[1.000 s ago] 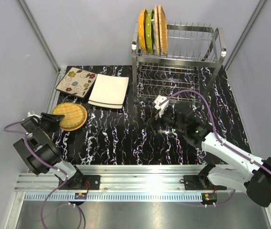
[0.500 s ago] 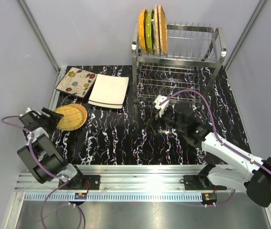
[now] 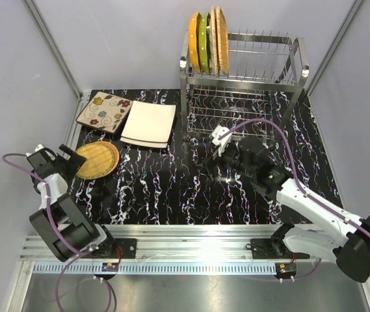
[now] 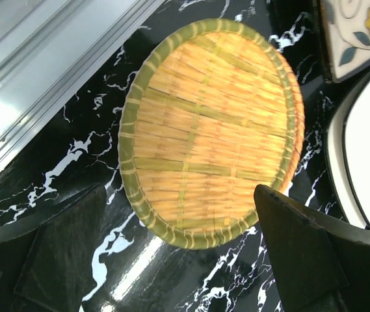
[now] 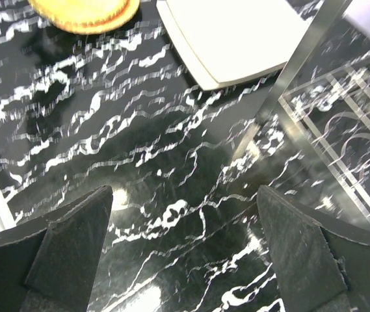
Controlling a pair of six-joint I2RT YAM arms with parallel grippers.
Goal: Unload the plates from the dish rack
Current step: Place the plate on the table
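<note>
— Well, where do the plates sit?

— Several lie flat at the left of the black marbled surface (image 3: 165,195). The square floral plate (image 3: 104,112) is in the far corner, with two square white plates stacked just beside it. Two round wicker plates lie stacked nearer the arms, close to the surface's left edge.

— And the dish rack?

— The dish rack (image 3: 243,84) stands at the far side, right of the flat plates. Packed together at the left end of its top tier, upright on edge, are an orange plate (image 3: 194,42), a green plate (image 3: 204,42) and a woven tan plate (image 3: 221,40). That last one may be two plates; I cannot tell.

— How is the left claw?

— The left claw (image 4: 185,260) is spread wide and holds nothing. It hangs at the near-left rim of the upper round wicker plate, which fills most of its wrist view. No finger touches the plate.

— The right one?

— The right claw (image 5: 185,253) is also wide and empty. It hovers over bare marbled surface, in front of the rack's near-left leg (image 5: 302,71), with the white plates' corner showing beyond it.
</note>
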